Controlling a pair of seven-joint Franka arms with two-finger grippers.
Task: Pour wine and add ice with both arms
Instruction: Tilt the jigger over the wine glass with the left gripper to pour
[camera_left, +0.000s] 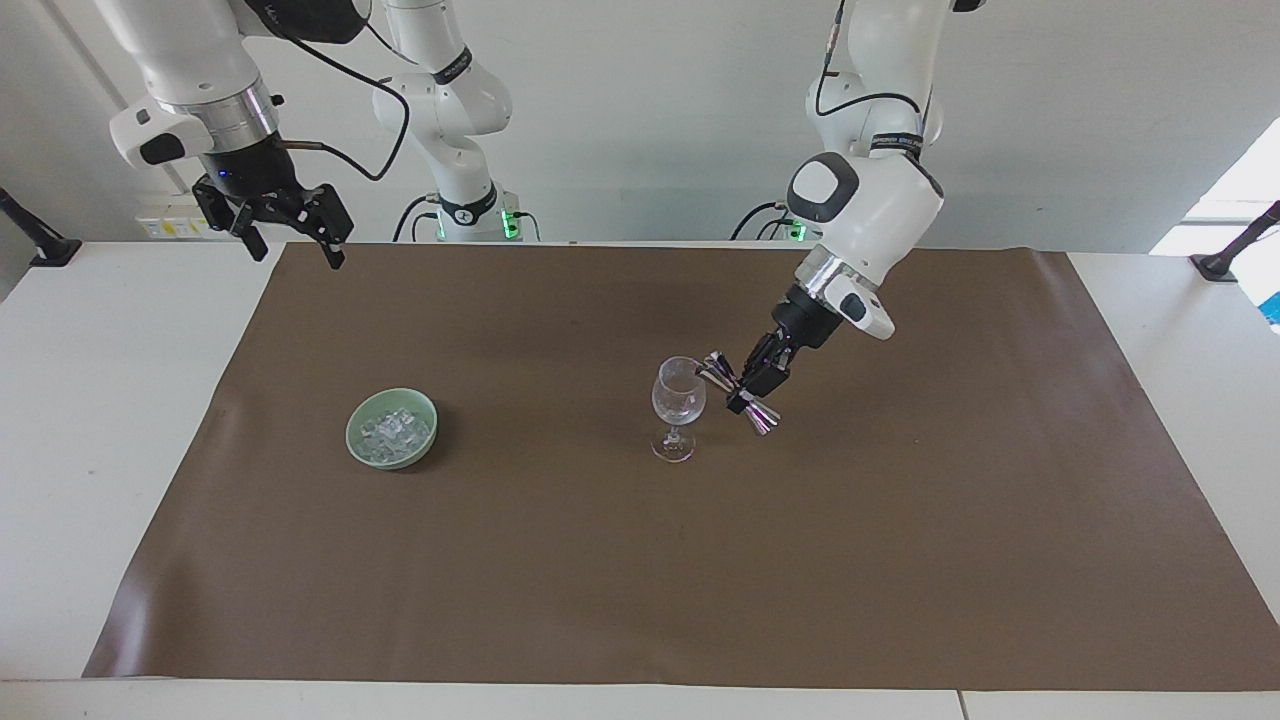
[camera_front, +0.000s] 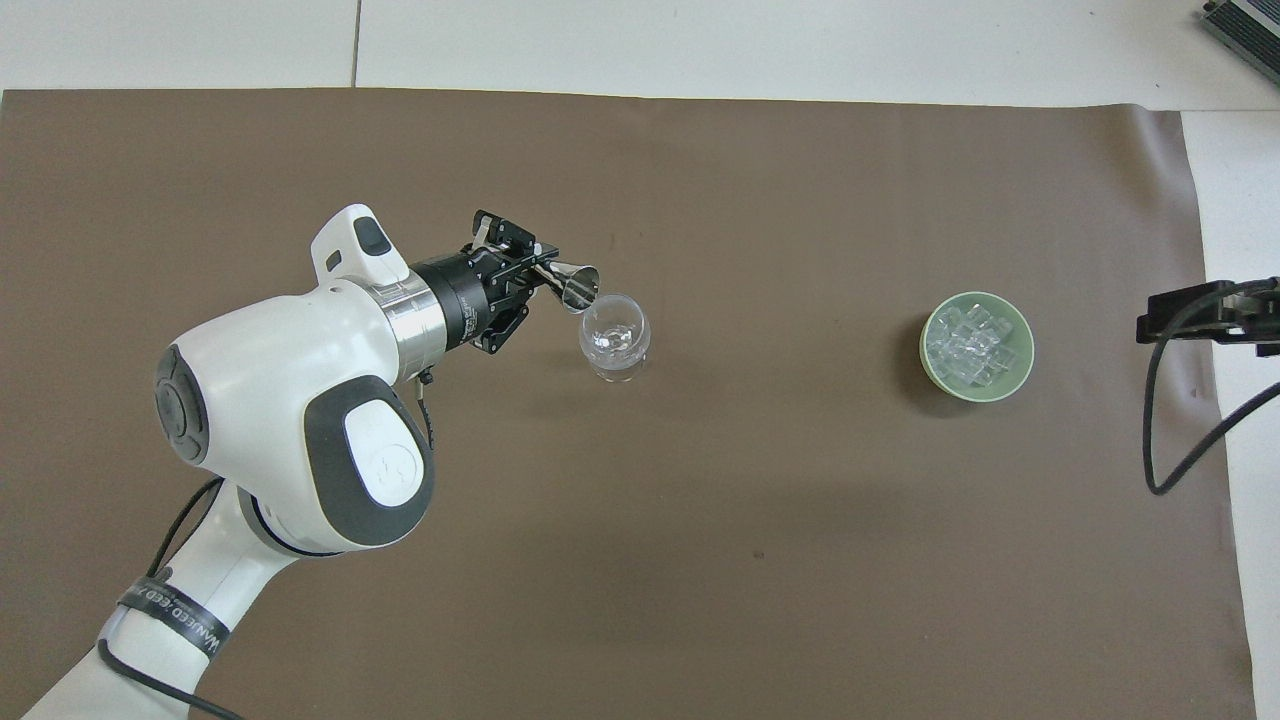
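A clear stemmed wine glass (camera_left: 679, 400) (camera_front: 614, 338) stands upright near the middle of the brown mat. My left gripper (camera_left: 750, 388) (camera_front: 535, 282) is shut on the waist of a metal jigger (camera_left: 738, 392) (camera_front: 574, 283). The jigger is tipped, with one mouth at the glass's rim. Wine is out of view and the glass looks clear. The ice (camera_left: 395, 430) (camera_front: 975, 345) lies heaped in a pale green bowl (camera_left: 352, 432) (camera_front: 926, 350) toward the right arm's end. My right gripper (camera_left: 298, 252) (camera_front: 1190, 318) hangs open, high over the mat's right edge.
The brown mat (camera_left: 900, 560) (camera_front: 760, 560) covers most of the white table (camera_left: 100, 400). A black cable (camera_front: 1185, 440) dangles from the right wrist. Black clamps (camera_left: 1230, 255) sit at the table's corners nearest the robots.
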